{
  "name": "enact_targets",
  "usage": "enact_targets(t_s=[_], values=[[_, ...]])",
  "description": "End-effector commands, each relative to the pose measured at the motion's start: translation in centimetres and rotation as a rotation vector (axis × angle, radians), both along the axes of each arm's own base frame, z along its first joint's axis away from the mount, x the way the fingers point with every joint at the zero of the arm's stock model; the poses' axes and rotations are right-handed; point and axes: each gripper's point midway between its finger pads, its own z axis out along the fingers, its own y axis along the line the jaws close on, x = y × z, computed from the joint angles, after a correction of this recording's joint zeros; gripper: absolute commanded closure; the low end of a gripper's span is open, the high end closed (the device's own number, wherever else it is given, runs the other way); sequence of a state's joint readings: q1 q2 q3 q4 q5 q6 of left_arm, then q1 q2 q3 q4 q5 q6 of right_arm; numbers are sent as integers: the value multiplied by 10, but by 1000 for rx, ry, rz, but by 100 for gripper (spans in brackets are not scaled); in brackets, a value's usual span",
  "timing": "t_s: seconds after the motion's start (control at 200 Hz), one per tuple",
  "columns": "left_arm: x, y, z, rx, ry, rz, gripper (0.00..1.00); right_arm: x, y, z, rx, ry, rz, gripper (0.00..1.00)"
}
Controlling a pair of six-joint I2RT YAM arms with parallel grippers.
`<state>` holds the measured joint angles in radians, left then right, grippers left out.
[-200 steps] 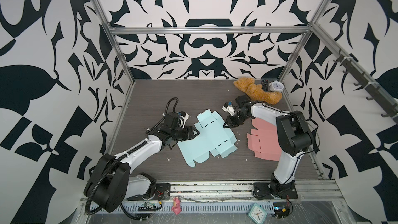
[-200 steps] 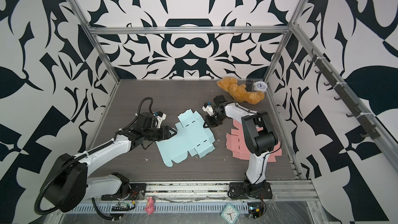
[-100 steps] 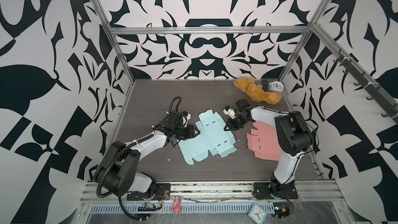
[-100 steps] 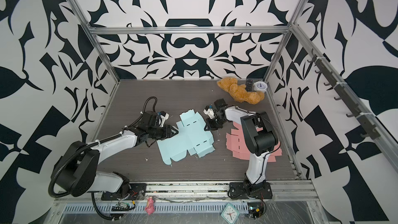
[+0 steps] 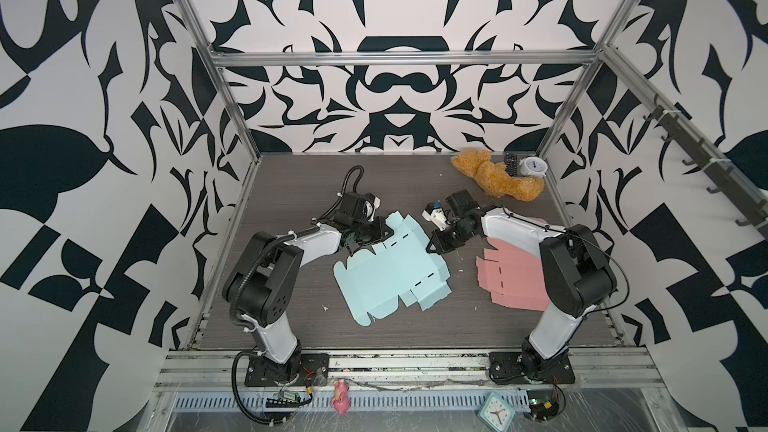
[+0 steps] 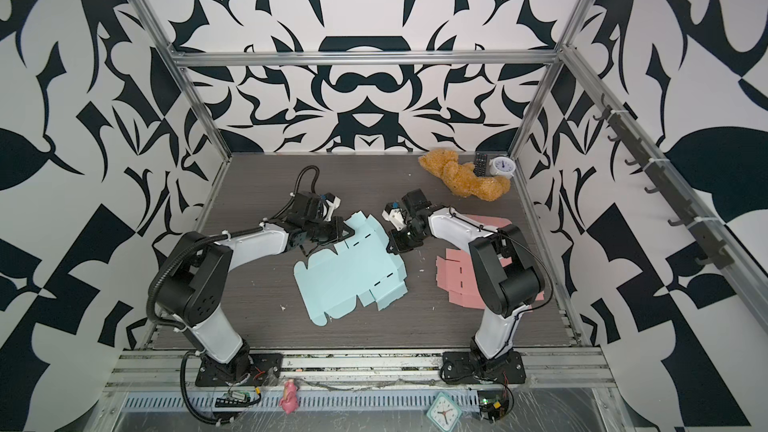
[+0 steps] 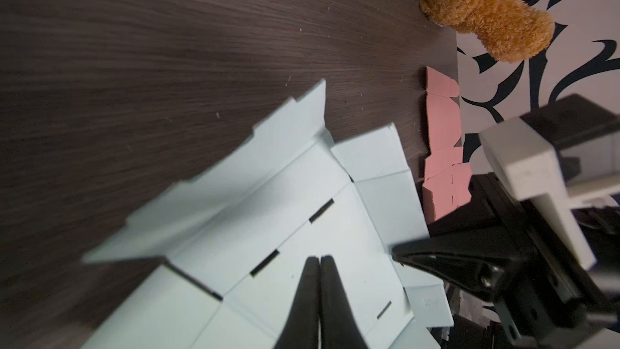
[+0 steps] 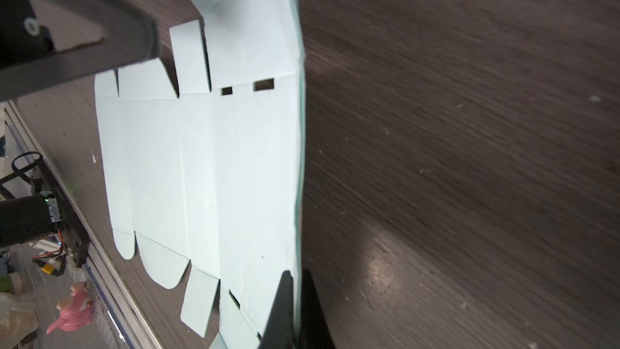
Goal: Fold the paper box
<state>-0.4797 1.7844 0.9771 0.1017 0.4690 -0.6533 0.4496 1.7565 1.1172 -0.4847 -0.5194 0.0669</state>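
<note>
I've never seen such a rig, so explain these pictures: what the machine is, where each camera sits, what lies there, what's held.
Two robot arms stand at a dark table. Two pictures look down from overhead; two come from cameras on the arms' wrists. A flat light blue box cutout lies in the middle, a pink cutout and a teddy bear off to the right. The right gripper pinches the blue cutout's edge. The left gripper is shut above it; any grip is unclear.

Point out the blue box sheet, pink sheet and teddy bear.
blue box sheet (image 5: 386, 280), in a top view, middle panel.
pink sheet (image 5: 515, 284), in a top view, bare middle.
teddy bear (image 5: 494, 178), in a top view, its body.
</note>
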Motion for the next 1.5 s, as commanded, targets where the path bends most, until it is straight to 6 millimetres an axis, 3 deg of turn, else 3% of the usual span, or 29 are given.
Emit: enact_targets(t_s=[0.0, 0.26, 0.46, 1.14, 1.495], values=[[15, -7, 3, -24, -19, 2, 96, -6, -1, 8, -15, -27, 18, 99], [43, -10, -1, 35, -55, 27, 100, -9, 3, 11, 3, -48, 46, 99], [52, -15, 2, 44, -57, 20, 100, -8, 6, 11, 13, -47, 49, 99], [29, -30, 15, 57, -95, -94, 100, -8, 6, 13, 5, -57, 59, 98], [22, -27, 20, 90, -109, -119, 100, -6, 5, 12, -11, -63, 58, 98]])
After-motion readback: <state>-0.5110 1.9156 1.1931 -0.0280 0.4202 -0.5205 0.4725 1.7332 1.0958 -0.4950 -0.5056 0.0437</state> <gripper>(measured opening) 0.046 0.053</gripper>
